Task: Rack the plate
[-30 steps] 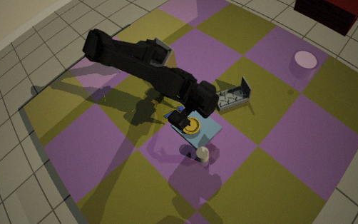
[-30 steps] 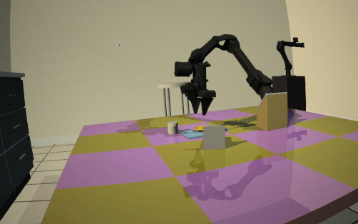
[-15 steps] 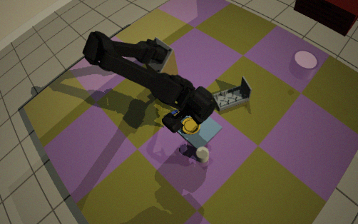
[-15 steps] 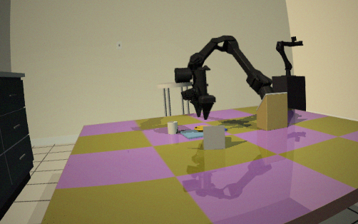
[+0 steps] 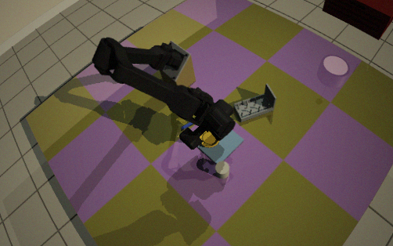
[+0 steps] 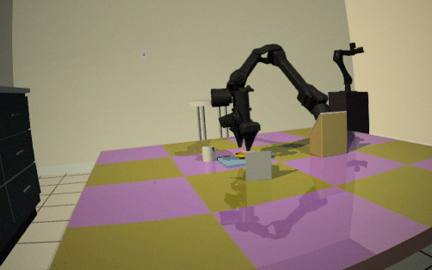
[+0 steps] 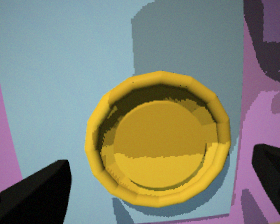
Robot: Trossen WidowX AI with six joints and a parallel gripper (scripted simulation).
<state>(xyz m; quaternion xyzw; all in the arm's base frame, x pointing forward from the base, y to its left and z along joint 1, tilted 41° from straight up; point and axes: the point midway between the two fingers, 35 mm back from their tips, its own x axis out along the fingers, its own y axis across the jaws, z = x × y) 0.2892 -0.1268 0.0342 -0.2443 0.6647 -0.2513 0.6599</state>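
Observation:
The yellow round plate (image 5: 209, 139) (image 6: 240, 154) (image 7: 158, 130) lies flat on a light blue board (image 5: 230, 146) (image 6: 229, 162) (image 7: 51, 75). My gripper (image 5: 206, 138) (image 6: 244, 149) (image 7: 164, 163) is open and empty, pointing down just above the plate. In the wrist view its fingers stand on either side of the plate, apart from its rim. The grey dish rack (image 5: 252, 108) (image 6: 258, 165) stands beside the board, with rows of dark rails and an upright panel at one end. In the exterior view that panel hides its inside.
A white cylinder (image 5: 222, 168) (image 6: 208, 154) stands by the board's corner. A blue object (image 5: 187, 125) lies on the board's other side, partly hidden by the arm. A tan box (image 5: 188, 71) (image 6: 334, 135) stands near the arm's base. A pink reflection lies on the tabletop beyond the rack.

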